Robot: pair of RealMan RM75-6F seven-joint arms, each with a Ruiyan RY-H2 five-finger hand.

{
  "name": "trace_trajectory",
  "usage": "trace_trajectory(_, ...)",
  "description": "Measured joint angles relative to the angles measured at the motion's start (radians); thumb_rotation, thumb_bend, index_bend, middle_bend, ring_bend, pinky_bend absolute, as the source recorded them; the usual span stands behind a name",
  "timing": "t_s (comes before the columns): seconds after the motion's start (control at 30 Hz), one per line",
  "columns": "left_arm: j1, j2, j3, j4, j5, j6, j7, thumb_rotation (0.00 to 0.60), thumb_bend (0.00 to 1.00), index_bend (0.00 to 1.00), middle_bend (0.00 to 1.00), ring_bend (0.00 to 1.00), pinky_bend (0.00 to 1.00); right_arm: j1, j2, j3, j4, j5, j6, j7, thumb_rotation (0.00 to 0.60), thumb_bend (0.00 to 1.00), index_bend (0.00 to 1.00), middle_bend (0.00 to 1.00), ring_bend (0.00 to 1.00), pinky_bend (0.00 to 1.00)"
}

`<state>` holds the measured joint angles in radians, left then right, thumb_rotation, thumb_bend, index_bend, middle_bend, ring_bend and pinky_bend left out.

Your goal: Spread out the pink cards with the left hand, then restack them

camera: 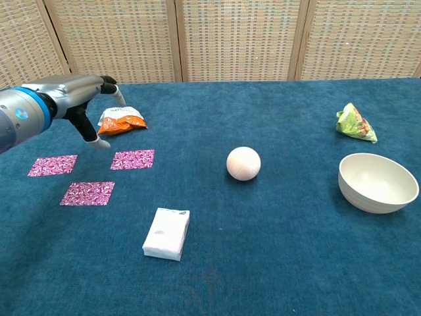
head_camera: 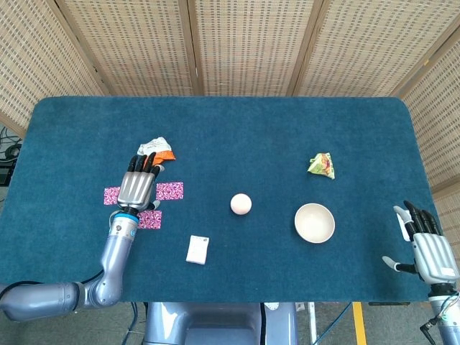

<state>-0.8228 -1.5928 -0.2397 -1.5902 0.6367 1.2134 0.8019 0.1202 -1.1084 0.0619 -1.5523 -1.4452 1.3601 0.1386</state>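
Three pink patterned cards lie apart on the blue table: one at the left (camera: 52, 165), one to its right (camera: 132, 159) and one nearer the front (camera: 87, 193). The head view shows the same left card (head_camera: 111, 195), right card (head_camera: 170, 190) and front card (head_camera: 151, 219). My left hand (camera: 82, 100) hovers above the table over the gap between the two far cards, fingers extended and apart, holding nothing. In the head view the left hand (head_camera: 139, 185) partly covers the left card. My right hand (head_camera: 428, 248) rests open past the table's front right corner.
An orange and white snack bag (camera: 120, 120) lies just beyond the left hand's fingertips. A white box (camera: 166, 233) sits near the front, a pale ball (camera: 243, 163) in the middle, a cream bowl (camera: 377, 182) and a green packet (camera: 356, 123) at the right.
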Motion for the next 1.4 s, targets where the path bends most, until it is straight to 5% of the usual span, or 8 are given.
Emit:
trace_trajectory(0.7,-0.098,-0.158,-0.037,0.321,-0.211,-0.161,0.069,0.6,0.12,0.25,0.0,0.0,0.0,0.026,-0.03,0.004,0.024,0.043,-0.062,-0.05,0.6,0.13,0.09,0.0,0.0,0.0)
trace_trajectory(1.4,-0.131,-0.219,-0.038,0.406,-0.223,-0.201,0.073,0.6,0.13,0.32,0.0,0.0,0.0,0.027,-0.032,0.007,0.03,0.051,-0.063,-0.048,0.6,0.13,0.09,0.0,0.0,0.0)
